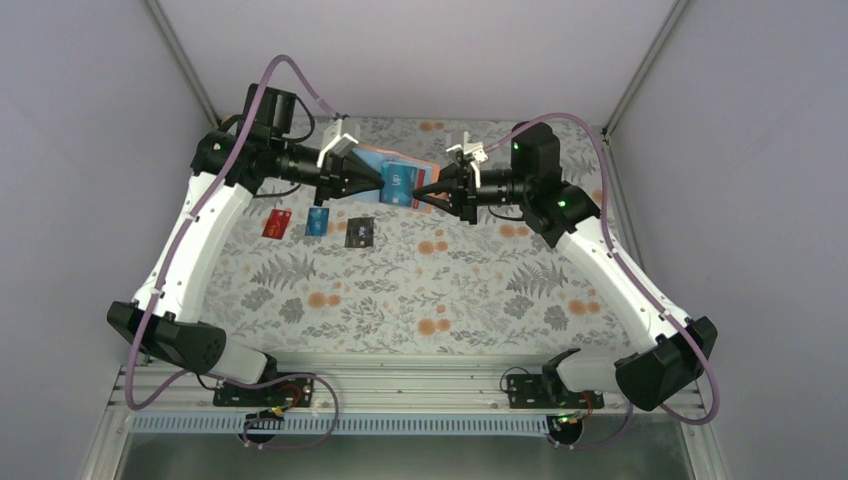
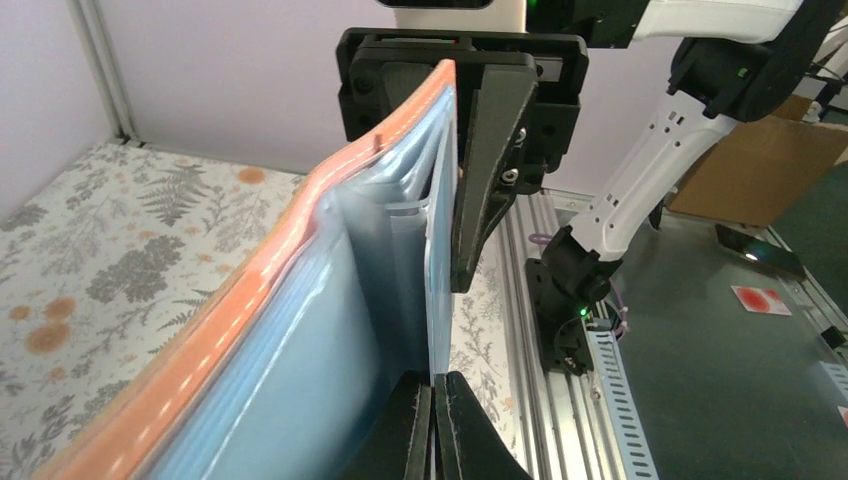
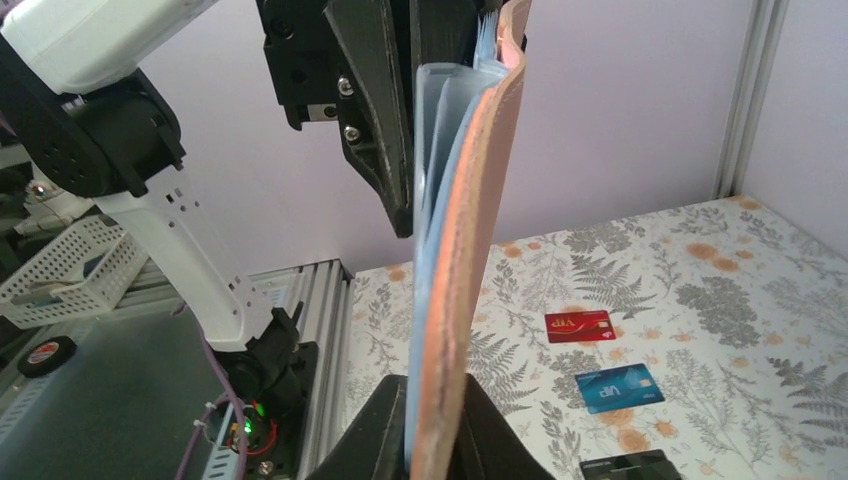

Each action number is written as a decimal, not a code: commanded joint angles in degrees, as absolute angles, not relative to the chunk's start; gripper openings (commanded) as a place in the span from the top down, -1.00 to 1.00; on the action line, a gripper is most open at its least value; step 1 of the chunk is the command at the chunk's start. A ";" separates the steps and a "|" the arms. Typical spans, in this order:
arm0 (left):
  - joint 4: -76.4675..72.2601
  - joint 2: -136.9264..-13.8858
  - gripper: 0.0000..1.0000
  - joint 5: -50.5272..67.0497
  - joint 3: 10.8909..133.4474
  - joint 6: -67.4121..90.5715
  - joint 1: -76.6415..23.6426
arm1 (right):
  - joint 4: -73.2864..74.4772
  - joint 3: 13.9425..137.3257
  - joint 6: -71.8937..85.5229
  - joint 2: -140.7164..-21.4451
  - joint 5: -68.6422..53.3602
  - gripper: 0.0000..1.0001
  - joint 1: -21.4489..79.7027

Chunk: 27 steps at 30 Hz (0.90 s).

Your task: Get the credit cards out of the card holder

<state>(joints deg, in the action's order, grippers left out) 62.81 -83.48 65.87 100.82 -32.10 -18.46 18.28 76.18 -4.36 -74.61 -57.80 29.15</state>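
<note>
Left gripper and right gripper clamp the raised tan, blue-lined bifold card holder, jaws closed. Red, blue and black flat credit cards lie left of it. Extraction looks incomplete; verify pockets, then lower it.

Bright, even diffuse light, faint shadows, close-up card holder softly blurred

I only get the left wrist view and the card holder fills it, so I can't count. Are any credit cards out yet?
Observer: Three lie on the table: a red card, a blue card and a black card, in a row.
Operator: Where, relative to the holder?
Observer: Closer to the near edge than the card holder, toward the left arm, clear of the left gripper and right gripper.
Operator: Anything left inside?
Observer: A blue printed card shows on its open face.
</note>
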 commanded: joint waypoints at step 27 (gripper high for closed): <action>57.66 -84.03 0.95 58.22 100.92 -27.52 -19.24 | 21.18 76.82 -6.20 -74.57 -61.19 0.85 26.72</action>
<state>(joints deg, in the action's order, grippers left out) 61.12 -82.56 61.87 99.83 -29.71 -16.32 19.66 76.18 -5.63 -74.61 -57.69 27.38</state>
